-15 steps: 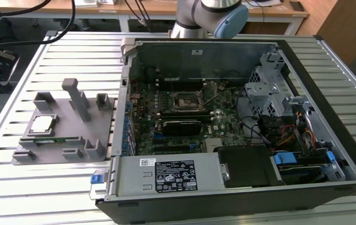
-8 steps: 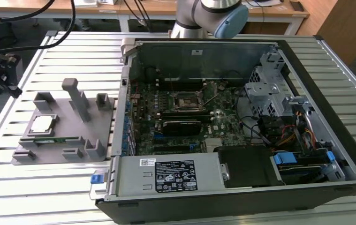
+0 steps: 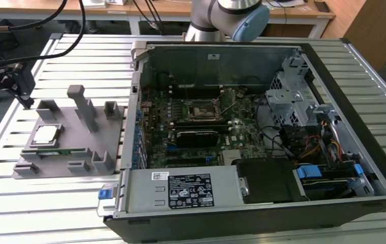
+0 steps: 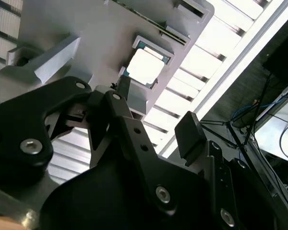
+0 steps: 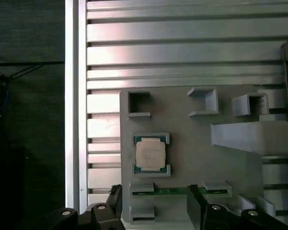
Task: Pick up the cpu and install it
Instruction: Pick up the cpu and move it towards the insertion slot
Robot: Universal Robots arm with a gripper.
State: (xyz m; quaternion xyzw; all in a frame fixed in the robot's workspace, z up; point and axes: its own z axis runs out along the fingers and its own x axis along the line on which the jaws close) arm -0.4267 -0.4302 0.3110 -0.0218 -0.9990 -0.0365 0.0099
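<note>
The cpu [image 3: 46, 134] is a small square chip with a shiny pale top. It lies flat in a holder on the grey fixture plate [image 3: 67, 152], at the exterior view's left beside the open computer case. Both wrist views show the cpu [image 5: 150, 154] [image 4: 144, 64] lying free in its holder. My gripper [image 3: 9, 94] hangs above the table near the fixture's far left corner, apart from the chip. Its black fingers [image 5: 198, 208] stand spread wide, and the gripper [image 5: 156, 207] [image 4: 156, 112] is open with nothing between them. The black socket frame [image 3: 200, 111] sits on the motherboard inside the case.
A long green memory stick [image 5: 177, 190] lies in a slot of the fixture beside the cpu. Grey posts [image 3: 84, 108] rise from the fixture. The open computer case [image 3: 376, 152] holds a motherboard, drive cage, cables and power supply. The slatted metal table [image 3: 43, 213] runs all around it.
</note>
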